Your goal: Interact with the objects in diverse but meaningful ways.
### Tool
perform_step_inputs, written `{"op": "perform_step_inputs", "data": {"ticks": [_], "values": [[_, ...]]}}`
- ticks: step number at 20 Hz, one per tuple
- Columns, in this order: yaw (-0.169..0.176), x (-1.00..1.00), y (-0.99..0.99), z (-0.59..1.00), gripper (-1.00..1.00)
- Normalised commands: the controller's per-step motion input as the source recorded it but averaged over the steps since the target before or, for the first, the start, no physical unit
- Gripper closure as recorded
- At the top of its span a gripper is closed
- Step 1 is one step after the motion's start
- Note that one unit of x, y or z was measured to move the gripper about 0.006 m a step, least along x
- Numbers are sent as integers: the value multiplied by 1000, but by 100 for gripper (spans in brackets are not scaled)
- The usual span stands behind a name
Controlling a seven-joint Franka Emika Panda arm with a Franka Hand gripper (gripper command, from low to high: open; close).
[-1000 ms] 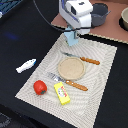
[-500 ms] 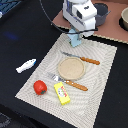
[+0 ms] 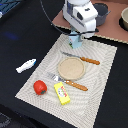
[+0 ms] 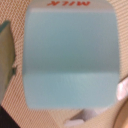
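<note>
- Light-blue carton (image 4: 70, 55) is seen filling the wrist view, directly under the gripper (image 3: 75, 36), standing at the far edge of the placemat (image 3: 102, 75)
- Jaw state cannot be told: fingers are hidden behind the carton and the arm's body; contact with the carton is not confirmed
- Tan plate (image 3: 70, 68) with cutlery is found just nearer the camera than the gripper
- Further off: yellow box (image 3: 62, 93), red tomato (image 3: 40, 86), then white fish (image 3: 26, 65) off the mat
- Progress judged early: carton is being addressed, the other three lie untouched
</note>
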Motion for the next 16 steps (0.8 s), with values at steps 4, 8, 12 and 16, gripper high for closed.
{"op": "perform_step_inputs", "data": {"ticks": [4, 8, 12, 16], "values": [[17, -404, -241, 554, -100], [1, -562, -649, 77, -100], [0, -611, -713, -40, -100], [0, -634, -724, -242, -100]]}}
